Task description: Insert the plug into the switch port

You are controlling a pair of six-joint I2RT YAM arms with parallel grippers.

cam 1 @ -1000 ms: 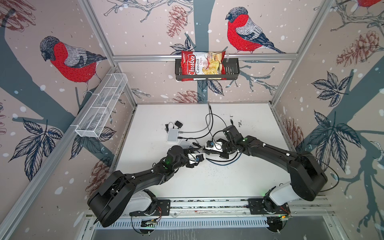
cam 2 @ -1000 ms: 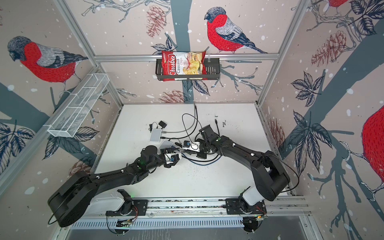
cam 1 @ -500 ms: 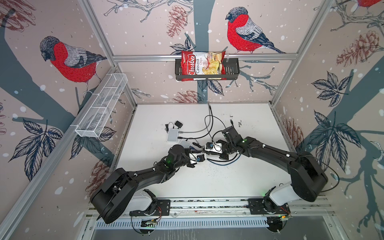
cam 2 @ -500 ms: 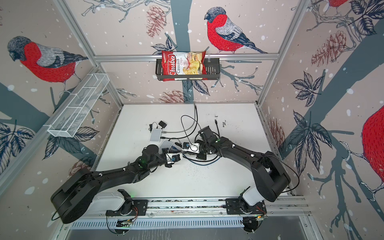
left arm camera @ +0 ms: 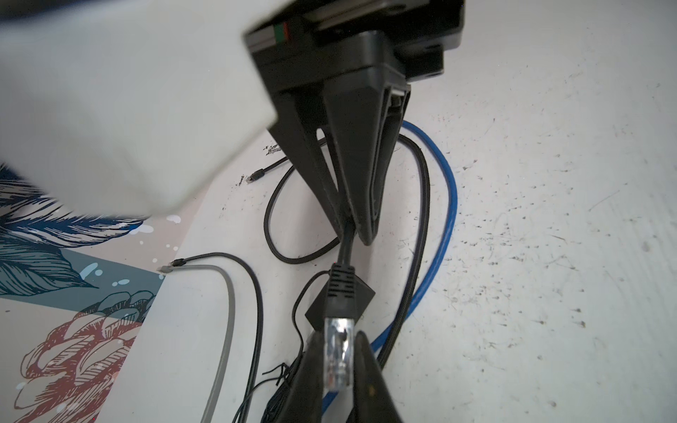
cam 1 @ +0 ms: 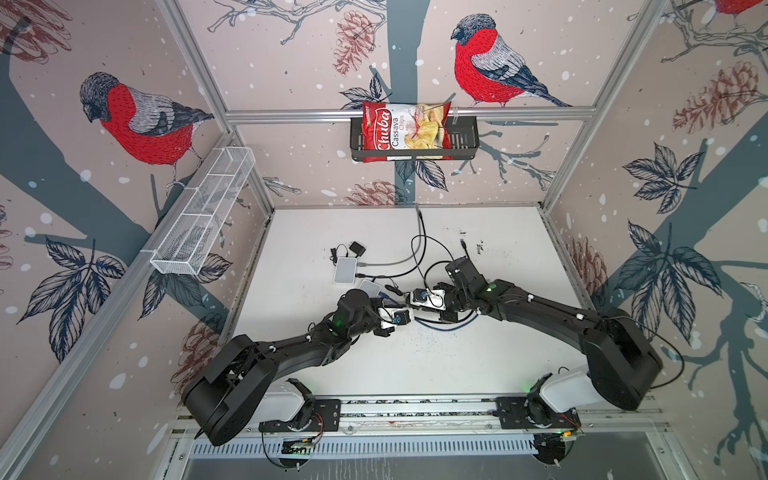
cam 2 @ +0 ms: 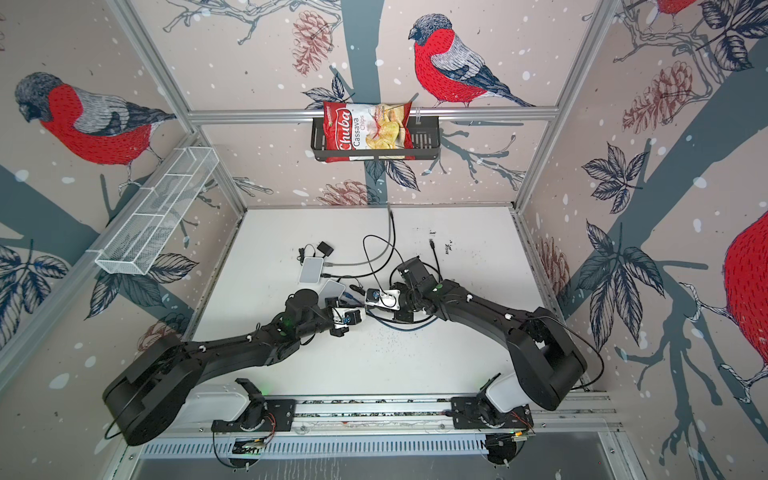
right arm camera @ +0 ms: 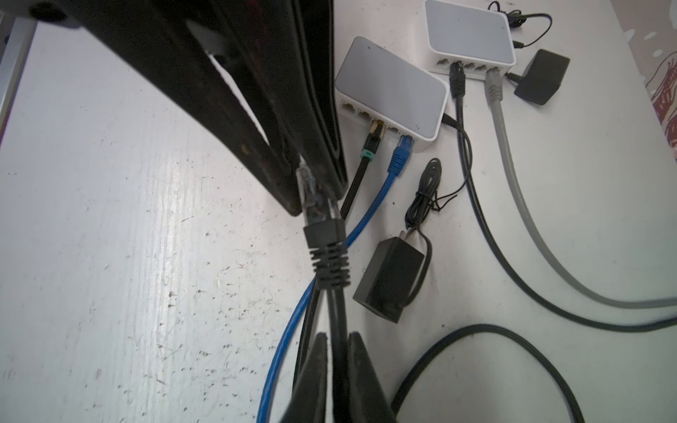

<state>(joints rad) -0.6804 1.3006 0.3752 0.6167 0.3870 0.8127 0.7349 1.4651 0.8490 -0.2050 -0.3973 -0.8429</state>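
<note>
A clear plug (left arm camera: 339, 351) with a black ribbed boot (right arm camera: 328, 252) hangs a little above the table. My left gripper (left arm camera: 337, 335) is shut on the plug, one finger on each side. My right gripper (right arm camera: 337, 337) is shut on the black cable just behind the boot. Both grippers meet tip to tip at the table's middle (cam 1: 409, 311). The nearer white switch (right arm camera: 388, 84) lies just beyond the plug. It has a gold-tipped plug and a blue plug in two ports, and free ports (right arm camera: 348, 107) beside them. In both top views the left arm partly covers this switch (cam 1: 370, 286).
A second switch (right arm camera: 470, 33) behind holds a black and a grey cable (right arm camera: 513, 175). A black power adapter (right arm camera: 390, 276) and a blue cable (left arm camera: 447, 205) lie under the grippers. Loose cable loops cross the table's middle (cam 1: 424, 249). A chips bag (cam 1: 405, 131) sits in the back-wall basket.
My left gripper has closed on the plug at the right gripper's tips. Both arms have barely shifted.
</note>
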